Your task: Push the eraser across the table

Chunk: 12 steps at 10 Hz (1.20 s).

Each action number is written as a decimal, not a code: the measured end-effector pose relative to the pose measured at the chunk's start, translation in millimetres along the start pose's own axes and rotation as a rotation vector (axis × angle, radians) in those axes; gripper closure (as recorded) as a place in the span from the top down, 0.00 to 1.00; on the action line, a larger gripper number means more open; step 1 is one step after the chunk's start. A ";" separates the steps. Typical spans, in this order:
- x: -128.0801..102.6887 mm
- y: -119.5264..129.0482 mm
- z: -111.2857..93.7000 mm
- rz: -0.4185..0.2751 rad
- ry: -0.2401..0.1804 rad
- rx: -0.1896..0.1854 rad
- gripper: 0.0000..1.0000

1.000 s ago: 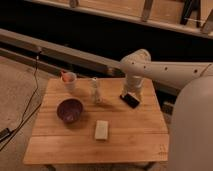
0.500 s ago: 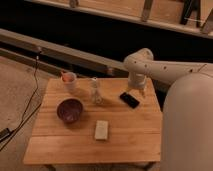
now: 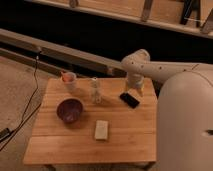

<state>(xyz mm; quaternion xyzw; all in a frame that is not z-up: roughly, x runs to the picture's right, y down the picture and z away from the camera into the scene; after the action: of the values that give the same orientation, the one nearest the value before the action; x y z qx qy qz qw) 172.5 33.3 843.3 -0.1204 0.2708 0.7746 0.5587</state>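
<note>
The eraser (image 3: 129,100) lies slantwise on the worktop (image 3: 120,137), just in front of the tool (image 3: 134,89); whether the tool is released or clenched, I cannot tell.

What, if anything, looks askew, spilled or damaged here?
Only the eraser lies skewed to the table edges, near its far edge, with the gripper just behind it. Nothing looks spilled or damaged.
</note>
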 end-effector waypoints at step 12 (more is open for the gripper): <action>-17.6 -1.8 32.7 -0.043 0.003 0.003 0.65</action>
<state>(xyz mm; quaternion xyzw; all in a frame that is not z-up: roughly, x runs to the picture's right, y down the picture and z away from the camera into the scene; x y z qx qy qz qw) 184.1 37.8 878.4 -0.1266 0.2699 0.7620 0.5749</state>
